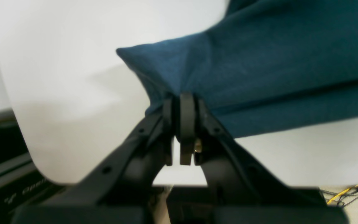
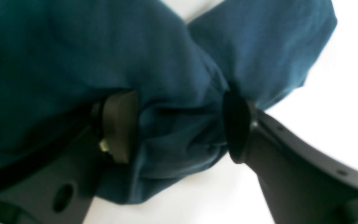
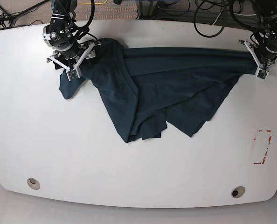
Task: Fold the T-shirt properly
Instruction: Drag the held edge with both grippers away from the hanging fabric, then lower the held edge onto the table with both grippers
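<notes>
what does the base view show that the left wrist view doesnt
Only the base view shows the whole crumpled T-shirt stretched between both arms, the right gripper open around bunched cloth, the red marks and the cables beyond the table's far edge. Only the left wrist view shows up close the fingers of the left gripper pinched shut on a corner of cloth. Both show the shirt, the left gripper and the white table.
</notes>
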`<state>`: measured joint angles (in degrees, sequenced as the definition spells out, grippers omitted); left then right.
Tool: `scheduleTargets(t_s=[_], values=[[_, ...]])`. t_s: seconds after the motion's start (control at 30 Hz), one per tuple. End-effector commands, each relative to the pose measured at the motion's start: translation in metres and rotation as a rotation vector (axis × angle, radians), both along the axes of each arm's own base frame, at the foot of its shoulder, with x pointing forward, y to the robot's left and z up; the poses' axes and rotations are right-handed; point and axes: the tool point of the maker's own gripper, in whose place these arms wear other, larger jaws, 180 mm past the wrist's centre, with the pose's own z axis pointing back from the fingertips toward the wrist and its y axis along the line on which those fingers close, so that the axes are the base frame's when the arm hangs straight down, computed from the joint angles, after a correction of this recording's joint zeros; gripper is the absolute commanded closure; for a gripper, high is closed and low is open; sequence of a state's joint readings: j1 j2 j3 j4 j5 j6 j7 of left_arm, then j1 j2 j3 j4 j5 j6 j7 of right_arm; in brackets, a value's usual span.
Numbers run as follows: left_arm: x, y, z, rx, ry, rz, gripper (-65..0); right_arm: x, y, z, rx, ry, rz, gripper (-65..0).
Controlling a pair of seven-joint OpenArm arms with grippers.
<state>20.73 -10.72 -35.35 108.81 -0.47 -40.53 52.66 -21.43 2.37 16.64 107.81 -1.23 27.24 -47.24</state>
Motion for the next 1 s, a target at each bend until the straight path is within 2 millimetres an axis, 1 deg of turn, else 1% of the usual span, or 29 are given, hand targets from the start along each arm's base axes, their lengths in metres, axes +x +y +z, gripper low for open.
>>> scheduleTargets(t_s=[0.0,0.33,0.47,0.6,0.67,0.73,0.8,0.87,0.97], values=[[0.002,0.008,0.012,0.032,-0.035,0.0,-0.2,0.005,-0.001,0.022,-0.031,-0.065,0.017,-44.9],[-0.002,0.008,0.009,0.028,-0.026,0.001,-0.7,0.012,-0.003,0.045,-0.051,-0.133,0.02,-50.0],[-0.005,0.005,0.005,0.022,-0.007,-0.005,-5.3,0.016,-0.011,0.051,-0.062,-0.157,0.0,-53.1],[-0.005,0.005,0.006,0.023,-0.011,-0.007,-12.1,0.018,-0.02,0.053,-0.07,-0.169,-0.032,-54.6],[-0.004,0.004,0.007,0.023,-0.016,-0.01,-12.5,0.017,-0.028,0.053,-0.073,-0.17,-0.059,-54.9],[-0.002,0.004,0.007,0.025,-0.015,-0.018,-10.9,0.006,-0.055,0.047,-0.091,-0.144,-0.159,-55.0],[-0.002,0.003,0.006,0.025,-0.012,-0.022,-5.5,0.002,-0.068,0.046,-0.098,-0.14,-0.205,-54.7],[-0.002,0.002,0.006,0.021,-0.014,-0.025,-2.3,-0.003,-0.082,0.043,-0.103,-0.132,-0.257,-54.3],[-0.002,0.002,0.005,0.023,-0.007,-0.029,-1.4,-0.007,-0.094,0.037,-0.099,-0.119,-0.311,-54.0]])
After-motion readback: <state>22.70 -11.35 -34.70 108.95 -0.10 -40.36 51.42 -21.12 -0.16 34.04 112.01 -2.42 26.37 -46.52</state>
